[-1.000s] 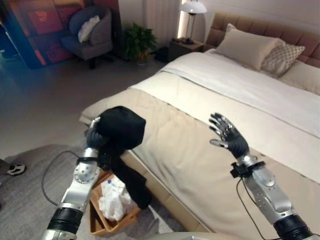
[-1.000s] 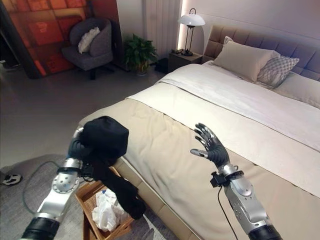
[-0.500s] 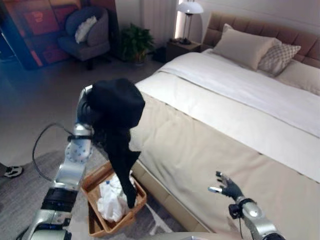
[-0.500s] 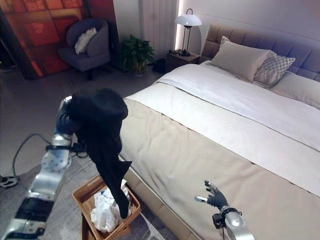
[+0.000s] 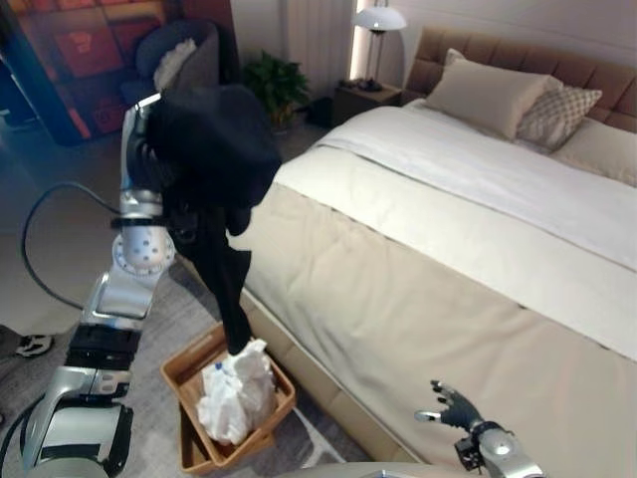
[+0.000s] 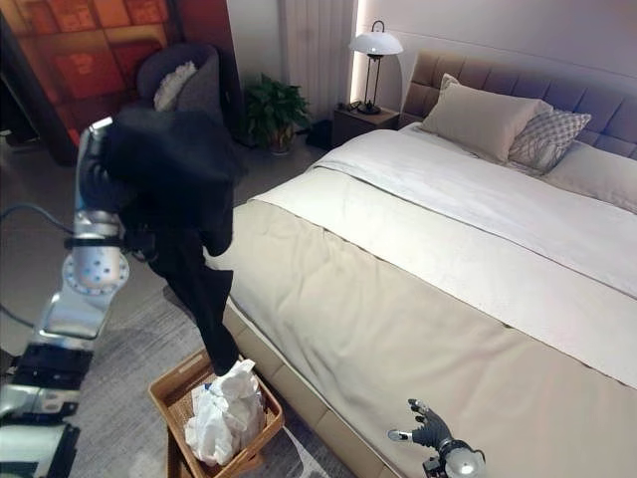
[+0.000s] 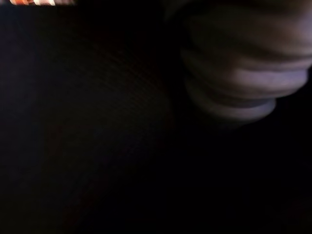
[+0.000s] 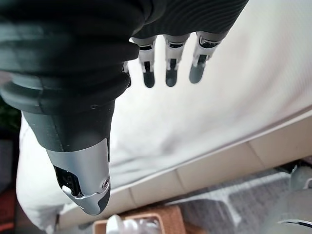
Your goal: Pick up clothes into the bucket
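A black garment (image 5: 214, 139) is draped over my raised left hand (image 5: 136, 154) and hangs down in a long tail. The tail's lower end reaches the white cloth (image 5: 237, 386) piled in the wicker basket (image 6: 159, 390) on the floor beside the bed. The cloth hides most of the left hand, and in the left wrist view the black garment (image 7: 97, 146) lies right against the camera. My right hand (image 5: 453, 403) is low at the bed's near edge, fingers (image 8: 168, 66) straight and spread, holding nothing.
The large bed (image 5: 418, 289) with a beige cover fills the right side, pillows (image 5: 493, 95) at its head. A lamp (image 5: 380, 18) on a nightstand, a plant (image 5: 274, 85) and an armchair (image 6: 189, 75) stand at the back. A grey rug (image 6: 129, 349) lies under the basket.
The left arm has lifted the black garment higher and further left, so its tail now hangs straight down onto the basket. The right hand dropped from mid-air to the bed's near edge.
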Tool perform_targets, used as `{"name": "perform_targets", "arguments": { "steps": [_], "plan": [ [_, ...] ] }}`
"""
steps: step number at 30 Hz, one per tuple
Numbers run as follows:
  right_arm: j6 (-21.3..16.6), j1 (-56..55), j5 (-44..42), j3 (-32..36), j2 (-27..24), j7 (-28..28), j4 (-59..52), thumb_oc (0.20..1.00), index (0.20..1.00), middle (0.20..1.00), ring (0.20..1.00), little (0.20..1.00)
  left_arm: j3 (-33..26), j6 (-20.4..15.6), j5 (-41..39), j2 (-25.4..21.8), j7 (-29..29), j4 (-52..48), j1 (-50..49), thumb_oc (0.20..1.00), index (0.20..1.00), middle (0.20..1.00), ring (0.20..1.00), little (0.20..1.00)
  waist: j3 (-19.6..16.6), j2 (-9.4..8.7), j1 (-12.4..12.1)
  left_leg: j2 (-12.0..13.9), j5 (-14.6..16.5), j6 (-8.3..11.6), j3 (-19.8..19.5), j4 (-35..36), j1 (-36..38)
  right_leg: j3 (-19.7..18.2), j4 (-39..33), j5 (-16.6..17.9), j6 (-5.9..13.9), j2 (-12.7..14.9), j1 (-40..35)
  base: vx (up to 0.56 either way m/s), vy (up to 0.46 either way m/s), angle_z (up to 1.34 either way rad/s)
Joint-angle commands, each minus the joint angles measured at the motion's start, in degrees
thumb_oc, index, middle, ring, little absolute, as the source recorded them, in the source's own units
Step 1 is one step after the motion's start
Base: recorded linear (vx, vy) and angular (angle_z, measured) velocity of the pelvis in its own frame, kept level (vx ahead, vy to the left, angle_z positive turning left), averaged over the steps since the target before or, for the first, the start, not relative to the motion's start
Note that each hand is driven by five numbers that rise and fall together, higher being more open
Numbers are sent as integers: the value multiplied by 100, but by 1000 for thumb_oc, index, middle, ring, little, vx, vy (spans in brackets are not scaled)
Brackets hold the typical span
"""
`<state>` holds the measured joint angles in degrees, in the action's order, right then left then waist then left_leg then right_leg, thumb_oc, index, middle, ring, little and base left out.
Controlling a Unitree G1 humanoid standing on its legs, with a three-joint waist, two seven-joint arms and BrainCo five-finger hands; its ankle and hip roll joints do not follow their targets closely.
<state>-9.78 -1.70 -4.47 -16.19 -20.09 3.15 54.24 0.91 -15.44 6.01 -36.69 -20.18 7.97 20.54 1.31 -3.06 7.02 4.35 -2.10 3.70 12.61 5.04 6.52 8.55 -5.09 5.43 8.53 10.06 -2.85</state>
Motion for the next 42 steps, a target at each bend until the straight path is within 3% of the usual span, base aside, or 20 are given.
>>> {"name": "perform_targets", "arguments": {
  "steps": [1,7,9,10,11,13,16,21,25,30,31,38,42],
  "plan": [
    [-229,256,-119,189,35,-150,-159,1000,1000,1000,1000,1000,-513,-221,118,9,-79,-84,-85,200,200,200,200,200,-133,-173,-42,72,231,33,-80,-351,-77,6,520,266,316,295,335,0,0,0],
    [-214,333,-77,346,-71,-241,-292,1000,1000,1000,1000,1000,-685,-205,107,254,106,-300,-876,200,200,200,200,200,206,-198,-170,33,341,-34,-197,-725,-404,1,782,194,292,355,540,-72,18,0],
    [-217,395,-38,335,-171,-260,-518,1000,1000,1000,1000,1000,-626,-207,94,236,107,-214,-888,200,200,200,200,200,497,-186,-184,9,386,-90,-280,-964,-671,-36,1130,108,262,417,817,-255,67,2],
    [-265,485,-34,298,-278,-298,-802,1000,1000,1000,1000,1000,-519,-214,77,231,37,-126,-824,200,200,200,200,200,868,-192,-181,-13,416,-148,-354,-1255,-1015,-77,1492,55,223,476,1147,-301,77,6],
    [-261,492,-35,305,-281,-298,-805,1000,1000,1000,1000,1000,-514,-219,78,232,33,-114,-805,200,200,200,200,200,865,-191,-180,-14,433,-151,-359,-1299,-1056,-81,1529,40,223,483,1184,-307,75,21],
    [-364,549,-49,254,-459,-308,-1309,1000,1000,1000,1000,1000,-388,-242,95,328,-159,-43,-660,200,200,200,200,200,1305,-232,-203,-22,511,-197,-481,-1952,-1756,-85,2034,-81,136,608,1732,-274,36,33],
    [-419,514,-68,280,-527,-334,-1490,1000,1000,1000,1000,1000,-330,-243,128,386,-257,-19,-609,200,200,200,200,200,1467,-268,-199,-23,574,-209,-561,-2331,-2203,-70,2363,-158,95,659,2097,-172,6,22],
    [-513,360,-38,356,-646,-439,-1577,1000,1000,1000,1000,1000,-317,-177,235,392,-500,52,-579,200,200,200,200,200,1606,-344,-149,20,663,-188,-723,-3035,-3457,-91,2961,-269,47,745,3133,-116,4,22],
    [-536,334,-29,347,-668,-477,-1579,1000,1000,1000,1000,1000,-417,-133,261,304,-633,80,-525,200,200,200,200,200,1652,-355,-143,39,641,-179,-769,-3144,-3859,-90,3085,-275,40,753,3510,-82,10,13],
    [-630,552,-132,123,-707,-597,-1697,1000,1000,1000,1000,1000,-576,47,264,-321,-1222,567,165,200,200,200,200,200,1856,-417,-79,112,510,-127,-816,-3240,-4737,-79,3140,-180,37,742,4325,-92,-4,5],
    [-643,578,-148,40,-713,-588,-1714,1000,1000,1000,1000,1000,-559,138,289,-442,-1319,766,370,200,200,200,200,200,1869,-414,-52,131,664,-78,-864,-3286,-4793,-126,3188,-302,103,708,4376,0,0,0],
    [-725,808,-282,-324,-601,-834,-1653,1000,1000,1000,1000,1000,41,474,61,-1077,-2029,2182,1941,200,200,200,200,200,1982,-555,166,226,533,-62,-893,-3154,-5279,-115,3007,-116,150,622,4886,-29,-21,1],
    [-768,790,-336,-351,-562,-889,-1598,1000,1000,1000,1000,1000,136,521,68,-1237,-2065,2345,2039,200,200,200,200,200,2030,-600,208,254,532,-54,-891,-3152,-5424,-130,2965,-52,171,624,5028,-26,-16,-5]
  ]
}}
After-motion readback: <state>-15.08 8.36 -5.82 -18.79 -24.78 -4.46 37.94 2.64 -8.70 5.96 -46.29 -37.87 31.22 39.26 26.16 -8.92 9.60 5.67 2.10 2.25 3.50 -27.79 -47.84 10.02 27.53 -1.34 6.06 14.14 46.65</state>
